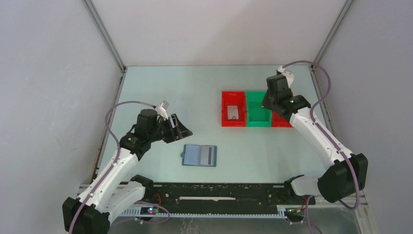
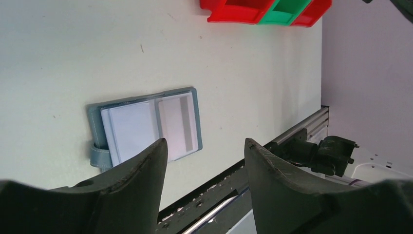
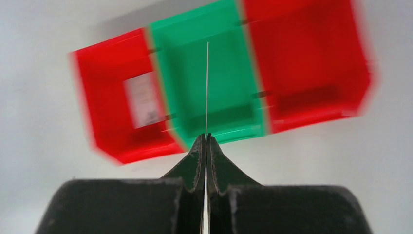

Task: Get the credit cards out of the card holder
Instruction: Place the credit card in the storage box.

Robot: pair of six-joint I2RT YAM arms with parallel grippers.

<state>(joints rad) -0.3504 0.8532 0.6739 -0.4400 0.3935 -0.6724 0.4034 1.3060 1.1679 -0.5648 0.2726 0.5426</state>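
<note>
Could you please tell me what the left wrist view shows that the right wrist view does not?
Only the left wrist: the open card holder flat on the table, a striped card on it, and the left gripper open, holding nothing. Only the right wrist: the right gripper shut on a credit card seen edge-on over the green bin, and a grey card in a red bin. Both: the red and green bins.

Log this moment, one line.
left gripper: open, near open holder | right gripper: shut on card, over green bin | left red bin: second card
</note>
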